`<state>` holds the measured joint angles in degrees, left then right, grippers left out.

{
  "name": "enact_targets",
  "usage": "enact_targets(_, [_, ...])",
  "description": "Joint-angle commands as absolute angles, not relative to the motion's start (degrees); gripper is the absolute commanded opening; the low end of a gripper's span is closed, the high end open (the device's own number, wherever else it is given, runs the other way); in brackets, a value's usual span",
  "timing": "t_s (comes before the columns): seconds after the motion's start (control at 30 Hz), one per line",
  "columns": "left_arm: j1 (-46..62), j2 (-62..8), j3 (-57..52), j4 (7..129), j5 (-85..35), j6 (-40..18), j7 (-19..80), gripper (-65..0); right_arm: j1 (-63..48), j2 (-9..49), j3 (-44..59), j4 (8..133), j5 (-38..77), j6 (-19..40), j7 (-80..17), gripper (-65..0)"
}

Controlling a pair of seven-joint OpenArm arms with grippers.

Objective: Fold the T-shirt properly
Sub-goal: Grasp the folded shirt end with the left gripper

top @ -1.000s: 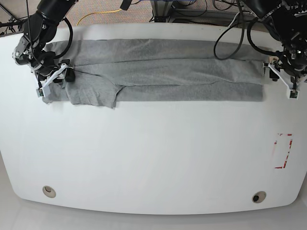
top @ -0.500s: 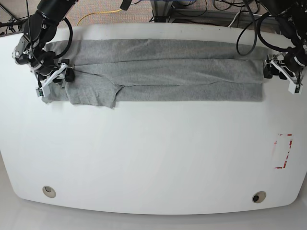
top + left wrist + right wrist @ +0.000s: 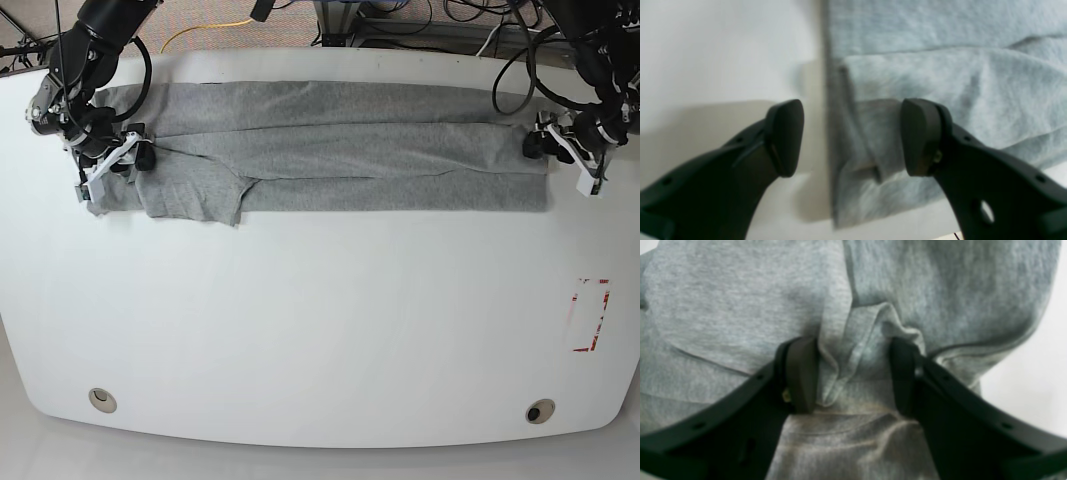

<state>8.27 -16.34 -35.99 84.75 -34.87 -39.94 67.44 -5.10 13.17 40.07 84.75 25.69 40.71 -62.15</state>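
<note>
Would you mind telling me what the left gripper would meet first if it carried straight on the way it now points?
Most likely the T-shirt: the left gripper has open jaws straddling the shirt's folded end edge, one finger over bare table. Depth is unclear.

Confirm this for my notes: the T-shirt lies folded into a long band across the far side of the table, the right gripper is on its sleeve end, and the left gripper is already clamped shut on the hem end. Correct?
Not quite. The left gripper is open, not clamped: the left wrist view shows its jaws apart, straddling the T-shirt hem edge. The long band and the right gripper on the sleeve end stand.
</note>
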Motion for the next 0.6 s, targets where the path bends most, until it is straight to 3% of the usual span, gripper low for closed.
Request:
enact_targets(0.0, [7.69,-17.19,-35.38,83.38,-35.91,-40.00,66.68,-22.8,-5.41,13.85,40.31,84.97,23.16,40.00,-65.01,-31.4])
enact_targets(0.3, [9.19,-15.34,-34.86,82.51,-35.91,-40.00,67.12,-24.7,-5.41,13.85,40.66,84.79,23.16,40.00,-65.01,-31.4])
enact_targets(0.33, [9.45,-15.34,-34.86,82.51,-35.91,-40.00,67.12,-27.5,-5.32,13.85,40.66,84.88,23.16,40.00,-65.01,-31.4])
enact_targets(0.4, [9.63,-15.25,-34.86,82.51,-35.91,-40.00,66.95,-40.3,-5.32,13.85,40.57,84.88,23.16,40.00,-65.01,-31.4])
enact_targets(0.47, [9.63,-14.99,-34.86,82.51,-35.91,-40.00,66.95,-59.6,-5.32,13.85,40.66,84.70,23.16,40.00,-65.01,-31.4])
enact_targets(0.5, [9.63,-14.81,-34.86,82.51,-35.91,-40.00,66.95,-64.7,-5.32,13.85,40.66,84.70,23.16,40.00,-65.01,-31.4])
enact_targets(0.57, [9.63,-13.58,-34.95,82.68,-35.91,-40.00,66.95,-65.0,-5.32,13.76,40.66,84.70,23.16,40.00,-65.01,-31.4])
